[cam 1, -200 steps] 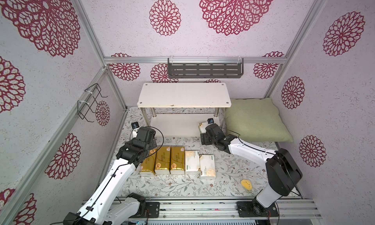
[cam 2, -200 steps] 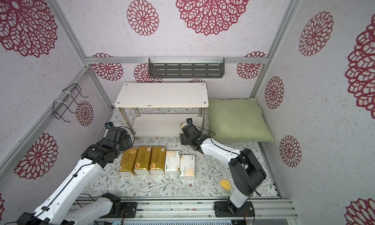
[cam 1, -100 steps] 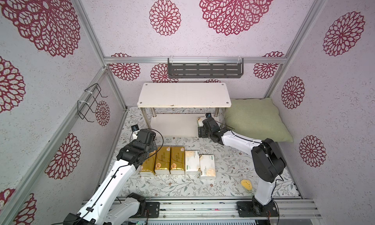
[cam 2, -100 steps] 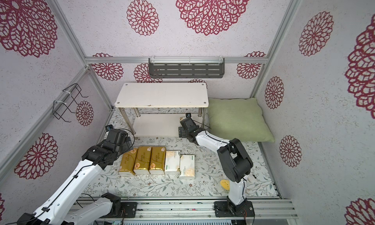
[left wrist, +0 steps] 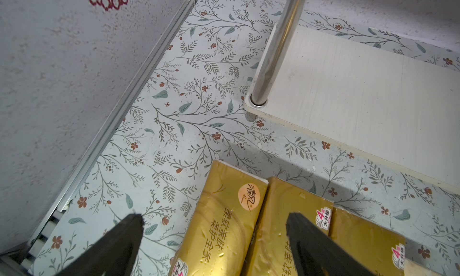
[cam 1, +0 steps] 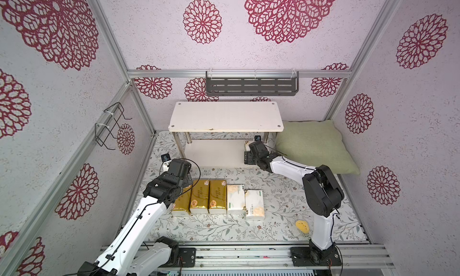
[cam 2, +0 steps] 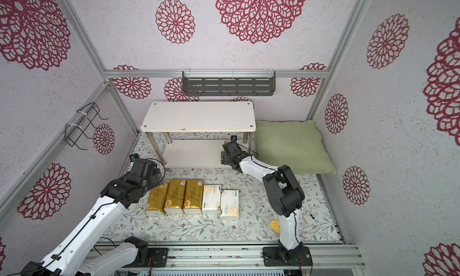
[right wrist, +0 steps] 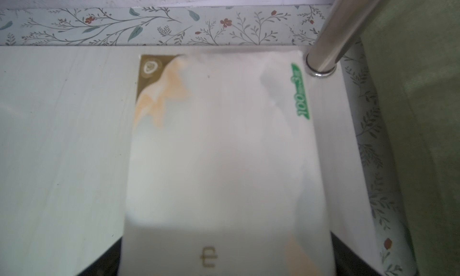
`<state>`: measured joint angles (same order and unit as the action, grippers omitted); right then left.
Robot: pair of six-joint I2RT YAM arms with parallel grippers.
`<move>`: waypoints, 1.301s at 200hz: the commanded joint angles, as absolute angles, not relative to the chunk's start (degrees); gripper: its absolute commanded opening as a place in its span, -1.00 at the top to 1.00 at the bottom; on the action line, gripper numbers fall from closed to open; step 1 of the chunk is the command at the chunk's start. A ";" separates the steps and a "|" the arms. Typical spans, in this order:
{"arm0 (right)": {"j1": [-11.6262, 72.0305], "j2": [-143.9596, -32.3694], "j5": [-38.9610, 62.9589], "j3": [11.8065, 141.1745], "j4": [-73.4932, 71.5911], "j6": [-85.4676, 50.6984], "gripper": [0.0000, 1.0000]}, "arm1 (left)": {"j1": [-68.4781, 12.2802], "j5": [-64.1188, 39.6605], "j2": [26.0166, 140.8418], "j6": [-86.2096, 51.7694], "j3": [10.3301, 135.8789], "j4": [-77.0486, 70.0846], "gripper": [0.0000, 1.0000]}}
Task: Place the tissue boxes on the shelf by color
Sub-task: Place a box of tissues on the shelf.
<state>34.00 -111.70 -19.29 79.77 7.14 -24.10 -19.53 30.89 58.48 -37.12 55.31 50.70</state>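
Tissue pack (right wrist: 224, 150) seems clamped by jaws of outstretched right arm (cam 1: 288, 166).

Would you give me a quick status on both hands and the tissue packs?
Left hand open over end gold pack. Right hand gripping white pack on lower shelf board. Chrome leg close beside.

Six tissue packs, one shelf, four other things.
Three gold tissue packs (cam 1: 199, 196) and two white tissue packs (cam 1: 236, 196) lie in front of the shelf (cam 1: 224, 115); a third white pack (right wrist: 224, 150) lies on its lower board. One green pillow (cam 1: 313, 145) sits beside the shelf, one grey wall rack (cam 1: 251, 85) above it, and one black wire rack (cam 1: 112, 128) and one yellow piece (cam 1: 302, 226) well apart from it.
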 commanded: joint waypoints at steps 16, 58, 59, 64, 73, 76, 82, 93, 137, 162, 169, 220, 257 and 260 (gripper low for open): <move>33.77 -112.31 -21.45 82.71 5.62 -25.71 -0.79 | -19.90 31.16 58.16 -37.38 54.70 50.70 -0.95; 33.58 -113.77 -21.18 84.28 6.14 -26.10 -0.84 | -19.92 31.18 58.10 -37.18 54.72 50.80 -0.95; 33.58 -113.75 -21.13 84.33 6.15 -26.10 -0.84 | -19.89 31.19 58.10 -37.22 54.74 50.75 -0.95; 33.57 -113.79 -21.24 84.37 6.22 -26.18 -0.87 | -19.91 31.24 58.01 -37.09 54.73 50.83 -0.95; 33.57 -113.58 -21.52 84.25 6.13 -26.29 -0.90 | -19.90 31.31 57.91 -37.09 54.62 50.89 -0.95; 33.61 -113.49 -21.53 84.14 6.03 -26.28 -0.91 | -19.89 31.29 57.92 -37.07 54.66 50.84 -0.95; 33.57 -113.26 -21.60 84.03 5.89 -26.30 -0.93 | -19.86 31.35 57.86 -37.03 54.67 50.85 -0.95; 33.58 -113.01 -21.62 84.02 5.96 -26.37 -0.98 | -19.87 31.37 57.90 -37.00 54.66 50.80 -0.95; 33.75 -110.88 -21.36 83.11 5.80 -26.53 -0.98 | -19.93 30.92 57.95 -37.06 54.75 50.62 -0.95; 34.19 -109.09 -21.53 81.68 5.04 -26.72 -0.98 | -19.89 31.00 57.74 -37.02 54.64 50.62 -0.95; 34.27 -108.65 -21.74 81.43 4.97 -26.67 -0.98 | -19.86 30.94 57.59 -36.94 54.66 50.66 -0.95; 35.42 -106.11 -22.50 80.16 4.36 -26.54 -0.98 | -19.93 31.11 57.22 -36.88 54.62 50.71 -0.95; 36.19 -104.82 -22.94 79.50 4.01 -26.67 -0.98 | -19.86 31.08 56.94 -36.83 54.62 50.81 -0.95; 36.28 -104.63 -22.98 79.53 3.94 -26.67 -0.98 | -19.90 31.10 56.95 -36.89 54.64 50.87 -0.95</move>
<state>35.42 -108.64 -21.06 79.99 5.19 -25.65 -19.57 30.89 57.78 -37.10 55.31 50.70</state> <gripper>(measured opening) 0.991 0.974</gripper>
